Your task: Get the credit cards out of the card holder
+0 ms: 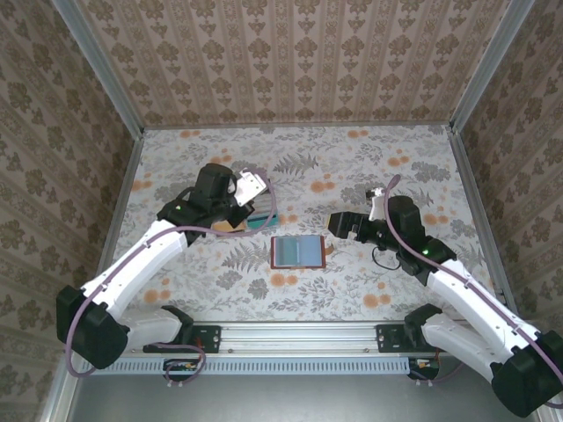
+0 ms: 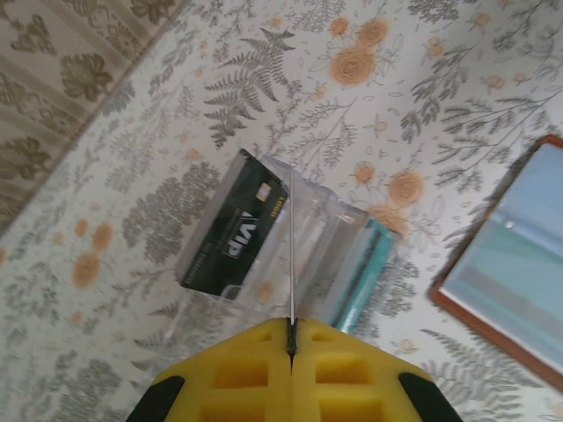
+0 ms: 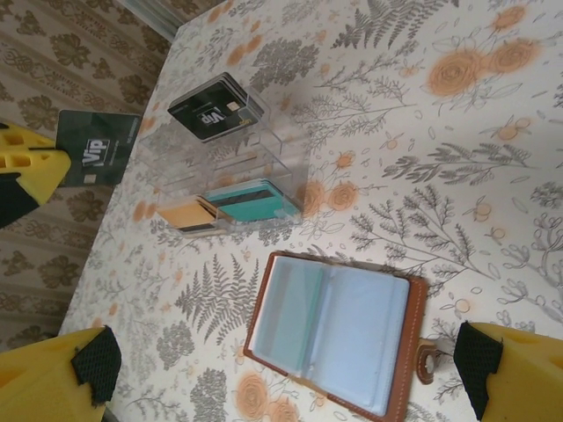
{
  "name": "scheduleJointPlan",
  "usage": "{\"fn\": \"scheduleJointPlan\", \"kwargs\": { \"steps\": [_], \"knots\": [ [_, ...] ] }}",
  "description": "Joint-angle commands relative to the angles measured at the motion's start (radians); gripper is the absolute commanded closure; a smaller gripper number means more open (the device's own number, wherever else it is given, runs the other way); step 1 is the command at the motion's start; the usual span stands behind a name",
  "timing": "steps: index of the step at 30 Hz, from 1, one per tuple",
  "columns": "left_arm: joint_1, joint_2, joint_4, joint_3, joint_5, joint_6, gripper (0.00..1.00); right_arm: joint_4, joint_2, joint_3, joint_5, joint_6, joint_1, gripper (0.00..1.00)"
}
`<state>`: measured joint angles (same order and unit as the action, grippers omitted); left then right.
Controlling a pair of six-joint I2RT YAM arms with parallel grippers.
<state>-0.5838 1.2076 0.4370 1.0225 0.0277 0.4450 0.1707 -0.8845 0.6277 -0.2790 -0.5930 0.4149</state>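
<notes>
The left tool (image 2: 291,330) is pinched tight on the held card (image 3: 97,148), a dark one marked VIP, and hangs right over the clear rack (image 1: 251,217). From its own camera the card shows edge-on, lined up roughly with one of the rack's dividers. That looks like the weak spot to me. If the card comes down on a divider and not in a slot, it could twist in the grip or shove the light rack across the counter (image 1: 396,281). It could also knock the teal card (image 3: 251,200) already standing there.

The card holder (image 1: 299,251) lies open and flat just beside the rack, on the side toward the right arm and a little nearer the bases. Its long axis runs across the counter, away from the rack, with the pockets facing up. Its strap tab (image 3: 427,360) points away from the rack toward the right tool (image 1: 339,224), which stands wide open with nothing in it, close by the tab. Nothing pins the holder, so I'd expect a tug on a card to drag it. I cannot tell whether any cards remain inside.
</notes>
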Motion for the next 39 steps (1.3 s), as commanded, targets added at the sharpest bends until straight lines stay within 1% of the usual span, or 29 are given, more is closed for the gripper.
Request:
{"fn": "scheduleJointPlan", "kwargs": {
  "steps": [1,6,8,11,17,26,39],
  "knots": [
    [0.036,0.050,-0.028,0.027,0.073,0.177,1.00,0.038,0.026,0.044,0.041,0.076,-0.004,0.00],
    [0.073,0.140,0.022,0.096,0.164,0.344,1.00,0.053,0.054,0.055,0.061,0.121,-0.004,0.00],
    [0.081,0.172,0.042,0.118,0.183,0.407,1.00,0.070,0.060,0.065,0.067,0.133,-0.004,0.00],
    [0.085,0.213,0.050,0.151,0.154,0.462,1.00,0.088,0.072,0.070,0.076,0.147,-0.003,0.00],
    [0.089,0.263,0.059,0.175,0.126,0.529,1.00,0.091,0.078,0.060,0.076,0.147,-0.004,0.00],
    [0.097,0.319,0.059,0.195,0.098,0.546,1.00,0.071,0.059,0.050,0.076,0.136,-0.003,0.00],
    [0.101,0.369,0.021,0.222,0.103,0.537,1.00,0.069,0.062,0.037,0.076,0.128,-0.004,0.00]
  ]
}}
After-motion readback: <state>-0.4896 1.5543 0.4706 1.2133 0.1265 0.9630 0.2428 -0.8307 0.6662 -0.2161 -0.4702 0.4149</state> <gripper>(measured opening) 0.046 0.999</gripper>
